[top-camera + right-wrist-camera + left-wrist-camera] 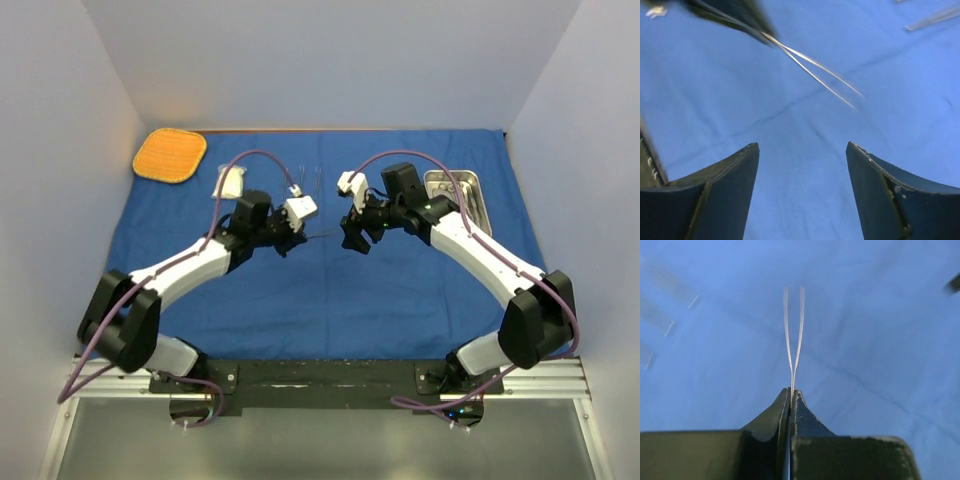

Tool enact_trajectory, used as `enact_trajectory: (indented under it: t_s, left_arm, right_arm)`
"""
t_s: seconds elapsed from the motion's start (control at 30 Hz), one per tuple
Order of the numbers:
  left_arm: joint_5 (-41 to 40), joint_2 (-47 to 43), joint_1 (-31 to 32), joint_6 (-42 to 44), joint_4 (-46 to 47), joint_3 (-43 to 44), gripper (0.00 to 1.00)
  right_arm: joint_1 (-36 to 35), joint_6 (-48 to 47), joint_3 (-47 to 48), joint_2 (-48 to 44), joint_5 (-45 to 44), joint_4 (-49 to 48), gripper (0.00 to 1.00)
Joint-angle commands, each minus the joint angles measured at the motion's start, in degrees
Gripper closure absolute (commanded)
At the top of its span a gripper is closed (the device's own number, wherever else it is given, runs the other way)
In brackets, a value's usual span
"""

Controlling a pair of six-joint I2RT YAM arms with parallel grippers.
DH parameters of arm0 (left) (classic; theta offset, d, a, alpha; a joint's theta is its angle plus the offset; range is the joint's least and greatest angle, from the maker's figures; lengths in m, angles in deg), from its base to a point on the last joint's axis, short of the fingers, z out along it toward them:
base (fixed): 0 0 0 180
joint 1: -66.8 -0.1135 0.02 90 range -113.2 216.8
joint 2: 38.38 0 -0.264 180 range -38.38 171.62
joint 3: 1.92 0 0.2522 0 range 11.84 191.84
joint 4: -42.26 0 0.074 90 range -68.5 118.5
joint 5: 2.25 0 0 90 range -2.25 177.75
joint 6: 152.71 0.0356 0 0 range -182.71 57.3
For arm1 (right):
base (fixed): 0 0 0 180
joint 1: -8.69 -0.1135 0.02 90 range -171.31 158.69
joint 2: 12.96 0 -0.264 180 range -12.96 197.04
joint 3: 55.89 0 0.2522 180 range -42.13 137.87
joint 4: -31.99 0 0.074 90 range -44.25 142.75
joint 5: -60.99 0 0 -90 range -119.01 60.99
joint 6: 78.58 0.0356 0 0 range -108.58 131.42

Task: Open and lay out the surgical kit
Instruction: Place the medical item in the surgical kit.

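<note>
Cloth wrap, large and blue (330,300), lies spread open and flat over nearly the whole surface, with only faint creases running across it. At the middle of the cloth the two arms meet. The left gripper (790,396) is clenched on the joined end of the slim metal forceps (792,374). Its two dark fingers press together with the thin steel pinched between them. The forceps' two prongs spread slightly as they run out from the fingers, and in the top view they point toward the right arm. The right gripper (801,147) stands released, its jaws wide apart with only blue cloth showing between them. The prong tips are near it but lie ahead of its fingers, not between them. The forceps do not touch the cloth.

The small rectangular shiny steel tray (470,185) sits on the cloth toward the far right, beside the right arm's forearm. The small white gauze pack (230,182) lies on the cloth toward the far left, just beyond the left arm's wrist. A blurred slim metal piece (932,18) rests on the cloth further off, too unclear to identify. The orange rounded-square mat (170,155) lies at the far left corner.
</note>
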Motion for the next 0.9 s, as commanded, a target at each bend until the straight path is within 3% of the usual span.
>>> enact_trajectory:
  t_s: [0.0, 0.17, 0.33, 0.67, 0.87]
  left_arm:
    - [-23.44, -10.27, -0.03, -18.37, 14.71, -8.37, 1.0]
    - [-40.34, -16.01, 1.55, -29.89, 17.61, -17.43, 1.0]
    - [-49.3, -15.14, 2.96, -37.18, 19.88, -21.04, 1.0]
    - [-51.34, -5.56, 5.85, -39.49, 33.25, -23.07, 1.0]
    - [-50.99, -1.08, 7.08, -40.63, 35.98, -22.89, 1.0]
  right_arm:
    - [1.15, 13.25, -3.09, -3.65, -10.89, -11.12, 0.21]
    - [3.43, 23.44, -7.05, -5.41, -18.64, -17.19, 0.05]
    - [6.51, 27.51, -9.6, -6.2, -19.18, -18.87, 0.01]
    - [7.22, 26.28, -11.27, -6.91, -18.03, -19.31, 0.01]
    - [7.48, 25.58, -11.36, -6.73, -17.6, -18.87, 0.02]
